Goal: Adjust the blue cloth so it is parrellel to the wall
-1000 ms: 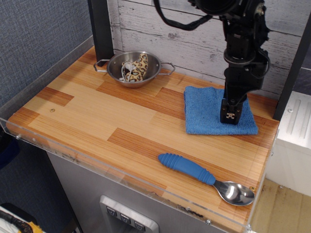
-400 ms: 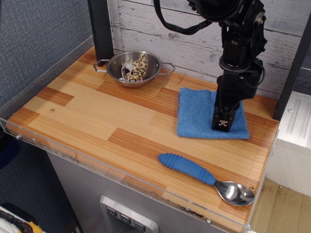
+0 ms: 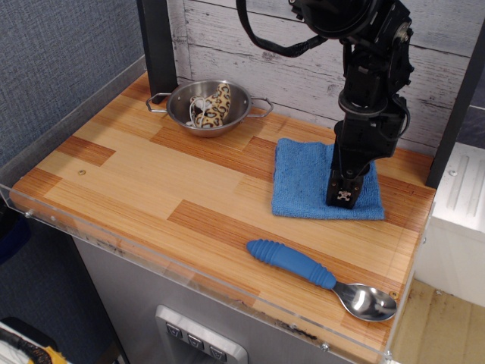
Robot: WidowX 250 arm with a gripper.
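The blue cloth lies flat on the desk in the right half of the frame, a little above the middle. Its far edge sits near the foot of the wall, which fills the upper part of the picture behind the desk. The cloth's outline is roughly square; its left edge leans slightly, and its near edge runs almost level across the frame.

The black arm drops from the top of the frame and ends in the hand, which points straight down onto the right portion of the cloth, close to its near edge. The tip appears to press on the fabric. I cannot tell for certain whether its fingers are open or shut, or whether they are pinching any of the cloth, since the tip is small and dark against the blue.

In the upper left of the desk, close to the wall, stands a steel bowl with 2 wire handles, holding a spotted yellow and black item. It is well apart from the cloth. In the lower right, near the front edge, lies a spoon with a ribbed blue handle and a shiny metal bowl, its handle pointing toward the upper left. A clear plastic rim edges the front of the desk.
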